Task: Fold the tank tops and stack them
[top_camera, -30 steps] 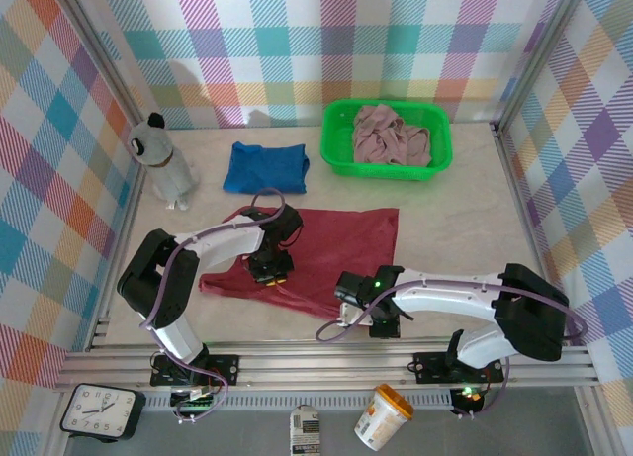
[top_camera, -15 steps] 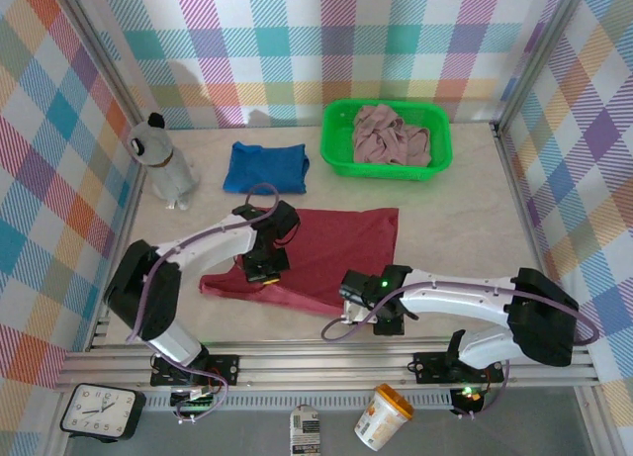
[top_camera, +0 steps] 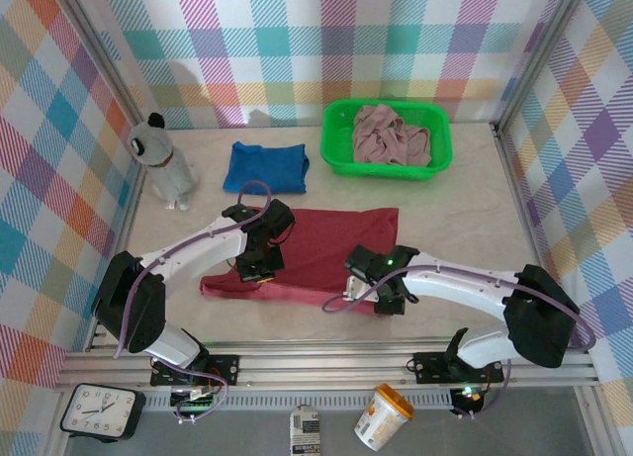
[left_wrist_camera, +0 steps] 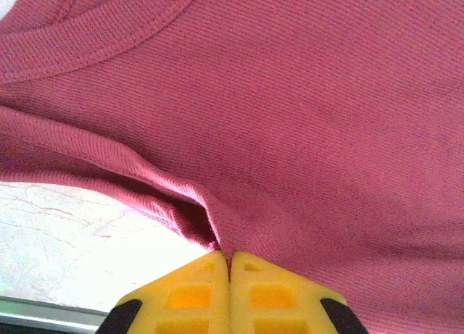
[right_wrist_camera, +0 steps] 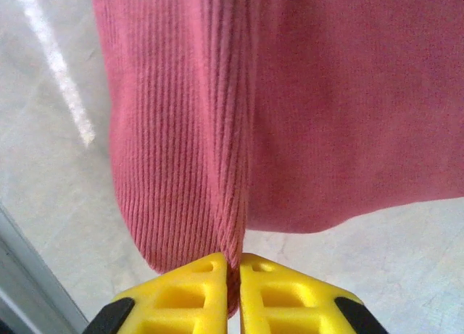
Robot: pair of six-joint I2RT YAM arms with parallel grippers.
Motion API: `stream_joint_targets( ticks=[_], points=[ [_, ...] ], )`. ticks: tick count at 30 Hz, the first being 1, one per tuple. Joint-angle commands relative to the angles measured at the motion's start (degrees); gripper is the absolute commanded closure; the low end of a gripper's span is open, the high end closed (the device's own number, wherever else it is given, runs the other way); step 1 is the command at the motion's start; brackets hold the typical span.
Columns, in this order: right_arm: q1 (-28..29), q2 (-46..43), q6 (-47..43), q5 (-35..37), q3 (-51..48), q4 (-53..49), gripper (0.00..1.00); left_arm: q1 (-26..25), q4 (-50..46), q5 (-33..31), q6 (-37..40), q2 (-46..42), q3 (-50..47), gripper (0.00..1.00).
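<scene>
The dark red tank top (top_camera: 321,243) lies spread in the middle of the table, its near edge lifted. My left gripper (top_camera: 259,268) is shut on a fold of it near the arm opening (left_wrist_camera: 230,256). My right gripper (top_camera: 388,296) is shut on the near right corner, ribbed cloth pinched between the yellow fingers (right_wrist_camera: 233,265). The royal blue tank top (top_camera: 265,167) lies folded at the back left. The pale pink tank top (top_camera: 391,136) is bunched inside the green basket (top_camera: 336,154).
A grey and white toy dog (top_camera: 163,161) stands at the left wall. Checked walls close in the table on three sides. Bare tabletop (top_camera: 465,219) stretches to the right of the red cloth. A clock (top_camera: 97,411), a card and a cup (top_camera: 383,416) lie below the rail.
The right gripper has moved away from the near edge toward the back and the left one has risen, drawing the red top's near edge with them; the cloth's near part has narrowed. The left jaws closed fully.
</scene>
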Motion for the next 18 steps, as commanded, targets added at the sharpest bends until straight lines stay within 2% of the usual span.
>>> stream_joint_targets(
  ticks=[1, 18],
  points=[
    [-1.24, 2.29, -3.58, -0.80, 2.48, 0.93, 0.87, 0.07, -0.93, -3.02, -0.57, 0.31, 0.51, 1.00],
    [-6.69, 9.97, -5.45, -1.46, 4.40, 8.73, 0.84, 0.49, 0.98, -9.07, 1.38, 8.51, 3.66, 1.00]
  ],
)
